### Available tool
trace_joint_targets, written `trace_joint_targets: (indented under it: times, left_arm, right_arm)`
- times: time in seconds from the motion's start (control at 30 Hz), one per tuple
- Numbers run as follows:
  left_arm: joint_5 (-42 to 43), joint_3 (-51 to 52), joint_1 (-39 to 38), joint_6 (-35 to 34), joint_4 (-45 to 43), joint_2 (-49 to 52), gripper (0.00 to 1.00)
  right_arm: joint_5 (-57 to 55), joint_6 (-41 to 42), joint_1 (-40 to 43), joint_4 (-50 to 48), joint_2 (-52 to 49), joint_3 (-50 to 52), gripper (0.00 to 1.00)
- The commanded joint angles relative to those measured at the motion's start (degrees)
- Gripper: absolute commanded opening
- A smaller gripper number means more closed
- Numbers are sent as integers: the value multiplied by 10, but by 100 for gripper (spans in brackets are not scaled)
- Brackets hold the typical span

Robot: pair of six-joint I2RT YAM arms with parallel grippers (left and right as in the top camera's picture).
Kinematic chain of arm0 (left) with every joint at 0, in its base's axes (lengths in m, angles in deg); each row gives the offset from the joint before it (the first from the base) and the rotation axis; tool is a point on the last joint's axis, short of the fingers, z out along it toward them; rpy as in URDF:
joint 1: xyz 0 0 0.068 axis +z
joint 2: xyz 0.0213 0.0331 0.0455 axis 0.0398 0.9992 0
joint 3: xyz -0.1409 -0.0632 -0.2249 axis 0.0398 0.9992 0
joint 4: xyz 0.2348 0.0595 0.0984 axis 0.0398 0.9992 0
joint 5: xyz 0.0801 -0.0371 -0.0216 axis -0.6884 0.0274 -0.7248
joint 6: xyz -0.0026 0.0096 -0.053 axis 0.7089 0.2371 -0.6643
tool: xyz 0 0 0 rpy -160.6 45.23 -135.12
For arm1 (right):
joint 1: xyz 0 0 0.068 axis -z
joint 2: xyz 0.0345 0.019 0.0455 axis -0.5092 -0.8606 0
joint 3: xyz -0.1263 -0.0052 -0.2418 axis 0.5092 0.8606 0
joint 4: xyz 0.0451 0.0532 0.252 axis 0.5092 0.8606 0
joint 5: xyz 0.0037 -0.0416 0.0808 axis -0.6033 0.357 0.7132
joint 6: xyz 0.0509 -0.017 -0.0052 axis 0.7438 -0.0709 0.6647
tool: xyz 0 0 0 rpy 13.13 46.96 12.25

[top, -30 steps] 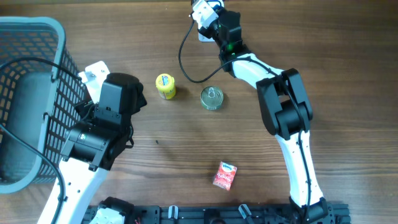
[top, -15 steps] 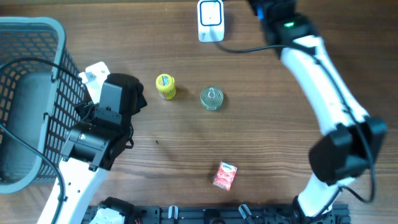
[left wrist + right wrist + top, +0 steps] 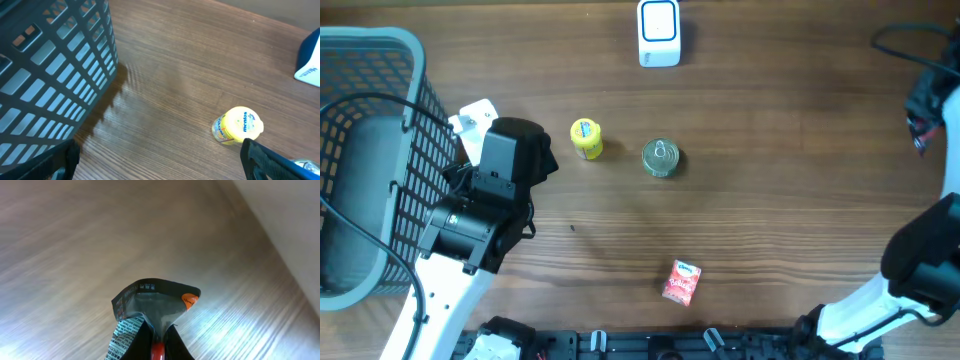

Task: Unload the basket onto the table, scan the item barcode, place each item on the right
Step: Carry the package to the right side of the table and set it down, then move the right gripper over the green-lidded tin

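R pincer [image 3: 158, 337] swung right w/ pouch [image 3: 150, 305], yellow tub [image 3: 237, 125]: "mentos"

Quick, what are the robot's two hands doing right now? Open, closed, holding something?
Left gripper: open, holding nothing.
Right gripper: jaws shut on a small grey packet.

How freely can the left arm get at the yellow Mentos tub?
Probably yes: the left gripper is open, the Mentos tub stands close ahead with nothing between them, and the basket sits off to the side.
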Motion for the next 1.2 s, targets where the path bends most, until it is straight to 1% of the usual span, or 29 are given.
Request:
trace_joint_targets:
  times: [0.0, 0.07, 0.13, 0.2, 0.3, 0.33, 0.37, 0.47, 0.5, 0.53, 0.6, 0.63, 0.7, 0.77, 0.8, 0.9, 0.97, 1.0, 1.07, 1.1, 1.17]
  left_arm:
    - [15, 4, 3, -8, -7, 0, 100]
    - [25, 4, 3, -8, -12, 0, 100]
    - [26, 4, 3, -8, -23, 0, 100]
    - [26, 4, 3, -8, -32, 0, 100]
    - [26, 4, 3, -8, -46, 0, 100]
    - [26, 4, 3, -8, -48, 0, 100]
    - [26, 4, 3, -8, -48, 0, 100]
    - [26, 4, 3, -8, -46, 0, 100]
    - [26, 4, 3, -7, -44, 0, 100]
    - [26, 4, 3, -7, -44, 0, 100]
    - [26, 4, 3, -5, -44, 0, 100]
    - [26, 4, 3, -5, -44, 0, 100]
    - [24, 4, 3, -5, -44, 0, 100]
    - [24, 4, 3, -5, -44, 0, 100]
    - [24, 4, 3, -5, -44, 0, 100]
    - [24, 4, 3, -5, -47, 0, 100]
    - [24, 4, 3, -5, -57, 0, 100]
    - [24, 4, 3, -5, -61, 0, 100]
    - [24, 4, 3, -5, -65, 0, 100]
    - [24, 4, 3, -5, -67, 0, 100]
    - [24, 4, 3, -3, -72, -2, 100]
  right_arm:
    - [16, 39, 68, -55, -10, 80, 6]
    - [66, 56, 98, -95, -10, 139, 6]
    - [127, 69, 109, -146, -11, 206, 5]
    - [136, 94, 103, -178, -11, 246, 5]
    - [136, 107, 82, -209, -11, 281, 5]
    - [143, 107, 71, -220, -11, 286, 8]
    - [145, 108, 57, -233, -11, 290, 27]
    - [144, 111, 39, -249, -11, 293, 47]
    - [144, 110, 37, -249, -11, 293, 58]
    - [140, 111, 36, -249, -11, 293, 64]
    - [139, 121, 36, -249, -10, 293, 69]
    - [139, 121, 36, -249, -9, 293, 73]
    - [136, 121, 36, -238, 0, 293, 84]
    - [102, 129, 36, -223, 24, 293, 100]
    - [77, 135, 36, -210, 53, 292, 100]
    - [79, 120, 33, -184, 133, 290, 100]
    - [79, 98, 10, -169, 221, 289, 100]
    - [98, 94, -8, -165, 262, 288, 100]
    - [205, 67, -70, -159, 340, 288, 100]
    - [222, 64, -128, -150, 370, 288, 100]
    - [204, 45, -224, -138, 375, 288, 100]
